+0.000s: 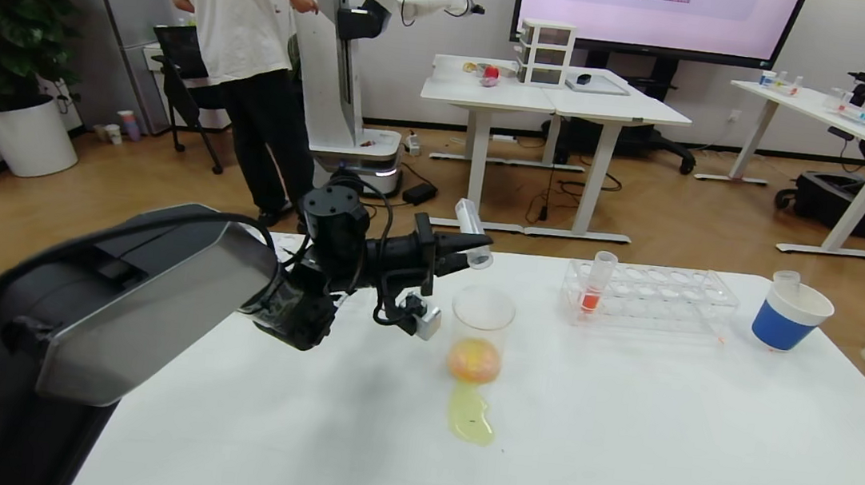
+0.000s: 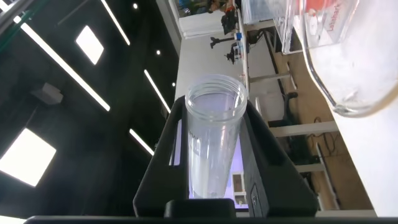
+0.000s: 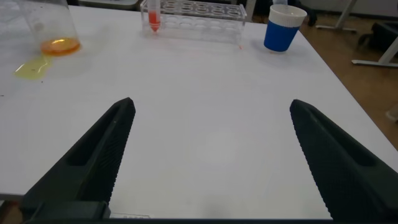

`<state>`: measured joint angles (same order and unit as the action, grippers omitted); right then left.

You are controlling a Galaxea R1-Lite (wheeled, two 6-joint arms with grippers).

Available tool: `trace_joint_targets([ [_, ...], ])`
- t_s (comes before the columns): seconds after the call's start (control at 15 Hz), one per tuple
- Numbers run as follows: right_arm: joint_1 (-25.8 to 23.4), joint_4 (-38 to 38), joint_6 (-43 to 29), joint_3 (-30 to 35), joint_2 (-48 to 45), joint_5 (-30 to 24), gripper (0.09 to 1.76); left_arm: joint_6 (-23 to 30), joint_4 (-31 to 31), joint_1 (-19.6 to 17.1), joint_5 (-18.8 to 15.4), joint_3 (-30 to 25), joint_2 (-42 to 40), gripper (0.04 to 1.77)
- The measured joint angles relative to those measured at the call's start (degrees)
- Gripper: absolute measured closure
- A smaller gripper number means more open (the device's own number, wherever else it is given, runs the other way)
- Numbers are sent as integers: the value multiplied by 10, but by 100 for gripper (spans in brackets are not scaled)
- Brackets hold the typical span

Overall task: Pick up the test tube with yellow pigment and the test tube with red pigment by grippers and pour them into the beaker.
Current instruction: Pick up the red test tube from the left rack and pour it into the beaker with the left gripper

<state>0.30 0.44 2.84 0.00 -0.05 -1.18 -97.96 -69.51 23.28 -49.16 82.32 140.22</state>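
Two left fingers (image 2: pixel 267 168) clamp an empty tube (image 1: pixel 472 235).

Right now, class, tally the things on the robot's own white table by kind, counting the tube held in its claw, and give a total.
Test tubes: 3, an empty one in the left claw, one with red liquid in the rack and one in the paper cup
Beaker: 1
Tube rack: 1
Paper cup: 1
Total: 6

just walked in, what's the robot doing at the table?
The left gripper holds an emptied test tube, tipped, above the beaker, which holds orange-yellow liquid. A yellow puddle lies on the table beside it. One tube with red liquid stands in the rack. The right gripper hovers over the table, jaws open and empty.
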Motion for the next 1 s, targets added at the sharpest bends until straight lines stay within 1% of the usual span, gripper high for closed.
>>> trace_joint_targets([
  [0.07,0,0,0,0,0,0,11,25,-1,1,9,-2,-4,131],
  [0.13,0,0,0,0,0,0,11,55,-4,3,29,-6,-10,131],
  [0.27,0,0,0,0,0,0,11,131,-10,7,69,-13,-25,131],
  [0.4,0,0,0,0,0,0,11,226,-22,9,125,-19,-42,131],
  [0.47,0,0,0,0,0,0,11,285,-31,10,159,-23,-48,131],
  [0.53,0,0,0,0,0,0,11,354,-53,12,213,-28,-53,131],
  [0.6,0,0,0,0,0,0,11,420,-75,17,278,-31,-57,131],
  [0.67,0,0,0,0,0,0,11,484,-90,26,352,-34,-60,131],
  [0.73,0,0,0,0,0,0,11,532,-93,34,420,-38,-65,131],
  [0.8,0,0,0,0,0,0,11,584,-85,42,482,-44,-72,131],
  [0.87,0,0,0,0,0,0,11,647,-66,49,543,-53,-83,131],
  [0.93,0,0,0,0,0,0,11,703,-42,57,591,-59,-94,131],
  [1.0,0,0,0,0,0,0,11,754,-11,62,629,-63,-106,131],
])
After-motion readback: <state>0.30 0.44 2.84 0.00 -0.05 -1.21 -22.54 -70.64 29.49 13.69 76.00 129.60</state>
